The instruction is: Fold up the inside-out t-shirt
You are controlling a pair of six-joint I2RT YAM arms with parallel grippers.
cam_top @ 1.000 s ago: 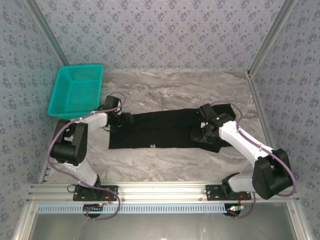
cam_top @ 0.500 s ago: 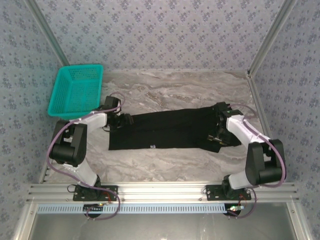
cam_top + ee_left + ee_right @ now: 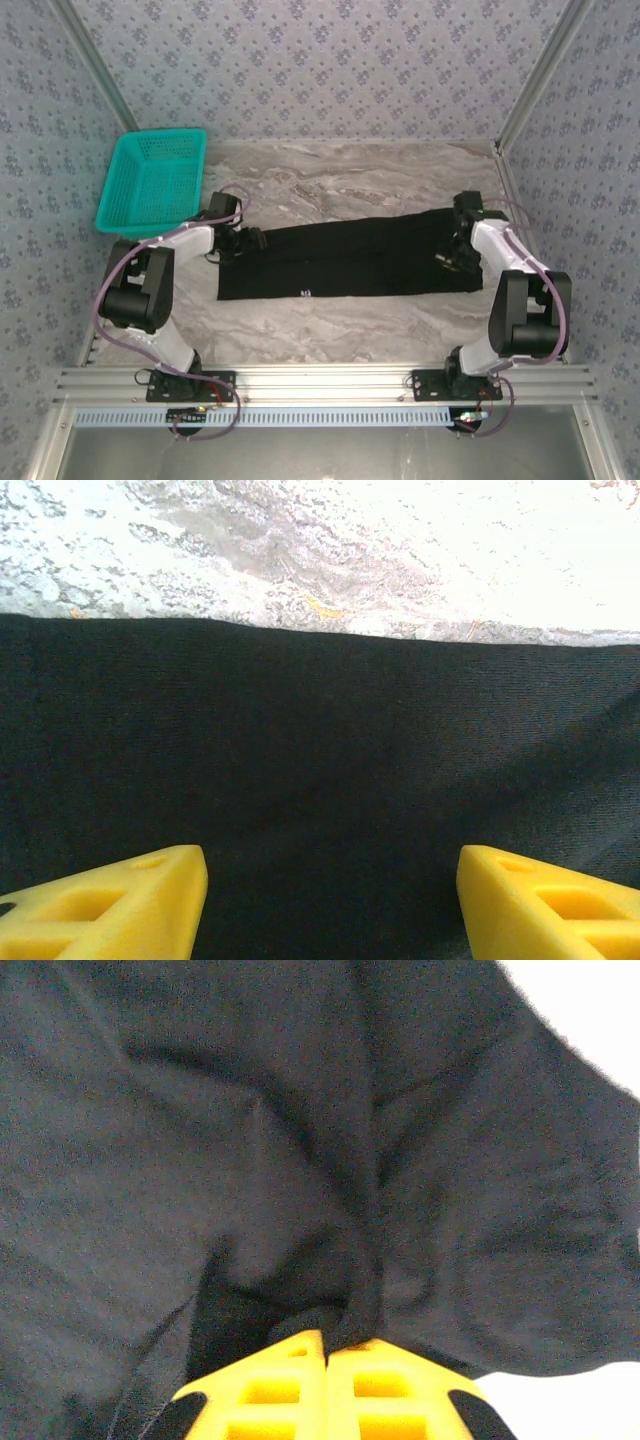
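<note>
Currently spread as a long, flat band across the middle of the grey marbled tabletop [image 3: 350, 185], plain dark face up: black soft-cloth short-sleeved t-shirt [image 3: 340, 262]. Well apart from the teal plastic basket [image 3: 150, 180] in the far left corner.

At the cloth's right end, right gripper [image 3: 325, 1350], yellow fingers [image 3: 285, 1390] pressed together on a narrow bunched ridge of fabric, creases fanning out from the pinch. At the left end, left gripper [image 3: 330, 865], jaws parted wide, low over smooth cloth just inside its far edge, nothing caught between them; whether touching the fabric, impossible to tell.

Probably a thin bite on the right, perhaps the top layer alone. Could then peel that layer away and leave the one beneath behind, spoiling a clean fold. Could also slip out under a sideways pull, since so little cloth sits in the pinch. With no hold yet on the left, likely to drag the whole garment across the slick marble instead of folding it, or to skew the band and crumple the near edge.
</note>
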